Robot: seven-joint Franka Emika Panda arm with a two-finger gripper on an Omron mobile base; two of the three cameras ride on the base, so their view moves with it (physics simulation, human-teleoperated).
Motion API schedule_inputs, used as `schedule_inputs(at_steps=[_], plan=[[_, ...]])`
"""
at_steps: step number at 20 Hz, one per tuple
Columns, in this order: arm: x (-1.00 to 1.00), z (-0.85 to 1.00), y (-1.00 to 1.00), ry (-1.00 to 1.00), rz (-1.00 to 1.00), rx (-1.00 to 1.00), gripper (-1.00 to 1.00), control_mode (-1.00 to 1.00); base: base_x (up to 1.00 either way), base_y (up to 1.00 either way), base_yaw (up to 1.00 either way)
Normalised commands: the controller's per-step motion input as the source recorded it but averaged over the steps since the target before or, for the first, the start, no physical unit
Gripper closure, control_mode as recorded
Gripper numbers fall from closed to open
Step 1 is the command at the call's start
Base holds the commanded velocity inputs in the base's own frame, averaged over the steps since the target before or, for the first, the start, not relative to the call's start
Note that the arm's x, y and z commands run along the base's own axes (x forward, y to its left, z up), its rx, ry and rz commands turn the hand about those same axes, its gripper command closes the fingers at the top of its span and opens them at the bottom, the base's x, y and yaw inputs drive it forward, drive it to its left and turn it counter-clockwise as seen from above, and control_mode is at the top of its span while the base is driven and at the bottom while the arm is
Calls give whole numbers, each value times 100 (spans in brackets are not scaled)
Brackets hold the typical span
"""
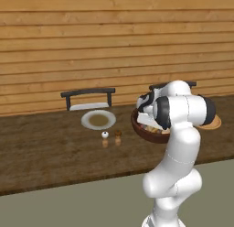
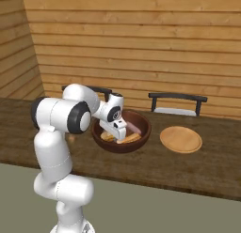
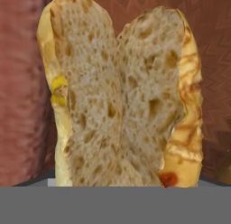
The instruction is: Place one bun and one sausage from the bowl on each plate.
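Split bun (image 3: 122, 96) looms right under the robot's hand camera, its crumb face turned up at the lens and its long axis running up and down that view, with a red-pink sausage (image 3: 20, 83) lying alongside at the left edge. Seen from behind the arm, the end effector (image 2: 117, 129) is sunk into the dark reddish-brown bowl (image 2: 143, 128) on the wooden tabletop (image 2: 141, 166), down among the rolls, and whether its fingers are wide, narrowing or already gripping cannot be told from these pictures, since the fingertips are hidden. Judging by the close framing, the step in hand looks like the pick of a first bun. Done well, the fingers would close across the roll's short width, on its two crusted flanks, not along its length, and squeeze gently enough not to fold the split halves shut. Two plates wait bare: a pale one with a brownish centre (image 1: 98, 119) well to the left of the bowl, beside two small shakers (image 1: 111, 135), and a tan one (image 2: 181, 139) just to its right.
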Motion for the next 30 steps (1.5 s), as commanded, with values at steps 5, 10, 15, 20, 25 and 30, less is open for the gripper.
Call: schedule_inputs(at_steps=[5,10,15,20,25,30], plan=[[0,-3,0,1,0,0,100,-100,0,0,0],[-10,24,0,-2,0,1,100,-100,0,0,0],[-15,98,0,-11,7,6,100,-100,0,0,0],[-23,79,51,-6,38,-8,100,-100,0,0,0],[-2,33,100,-7,71,-9,100,-100,0,0,0],[32,28,82,-5,48,-11,100,-100,0,0,0]])
